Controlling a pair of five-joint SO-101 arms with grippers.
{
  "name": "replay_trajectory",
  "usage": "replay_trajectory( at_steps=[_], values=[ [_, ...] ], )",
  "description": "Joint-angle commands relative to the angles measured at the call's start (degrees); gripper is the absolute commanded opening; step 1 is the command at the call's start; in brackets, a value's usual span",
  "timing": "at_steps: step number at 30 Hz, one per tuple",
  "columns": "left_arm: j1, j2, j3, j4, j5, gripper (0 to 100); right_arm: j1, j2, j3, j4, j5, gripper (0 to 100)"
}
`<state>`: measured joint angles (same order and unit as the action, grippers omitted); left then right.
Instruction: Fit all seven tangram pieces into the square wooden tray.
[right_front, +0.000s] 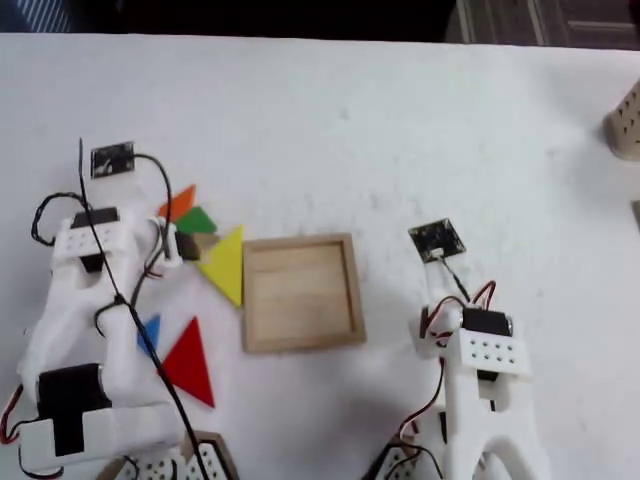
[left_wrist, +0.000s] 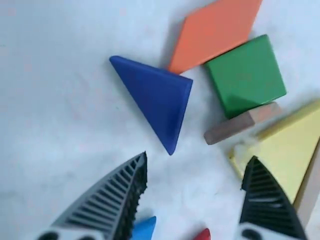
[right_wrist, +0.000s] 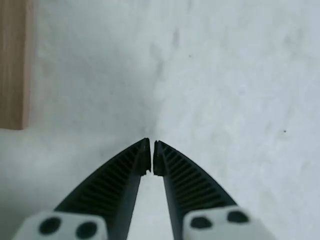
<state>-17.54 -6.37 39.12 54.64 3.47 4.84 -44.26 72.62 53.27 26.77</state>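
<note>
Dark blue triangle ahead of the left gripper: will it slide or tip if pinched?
Probably rigid: the dark blue triangle looks like a solid, thick-edged block. Lying flat, it should slide rather than tip. Its angled, smooth sides may squirt out of the left gripper.

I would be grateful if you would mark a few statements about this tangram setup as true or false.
1. The wooden tray holds no pieces. True.
2. The right gripper is open. False: it is shut, over the table.
3. The left gripper is open and holds nothing. True.
4. The red triangle lies inside the tray. False: it lies on the table, outside the tray.
5. The yellow triangle lies beside the tray. True.
</note>
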Motion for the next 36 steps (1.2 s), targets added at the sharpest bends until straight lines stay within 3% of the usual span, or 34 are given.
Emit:
replay_trajectory(
  at_steps=[1,7,15,22,32,36],
  values=[
    [-1.5,-2.1,-3.4,0.2,0.2,31,0.5,-1.6,-0.2,-0.8,0.5,1.8],
    [-2.9,5.9,-6.4,-1.6,5.3,31,0.4,-1.6,-0.2,-0.7,0.4,1.8],
    [-3.4,14.7,-13.1,-1.8,5.8,30,0.3,-1.5,-0.2,-0.6,0.4,1.8],
    [-3.4,17.2,-15.7,-1.7,5.4,11,0.1,-1.5,-0.2,-0.6,0.4,1.8],
    [-4.1,16.8,-15.5,-1.6,5.8,29,0.1,-1.5,-0.2,-0.6,0.4,1.8],
    [-4.4,16.8,-15.8,-2.3,8.4,28,0.1,-1.5,-0.2,-0.6,0.4,1.8]
  ],
)
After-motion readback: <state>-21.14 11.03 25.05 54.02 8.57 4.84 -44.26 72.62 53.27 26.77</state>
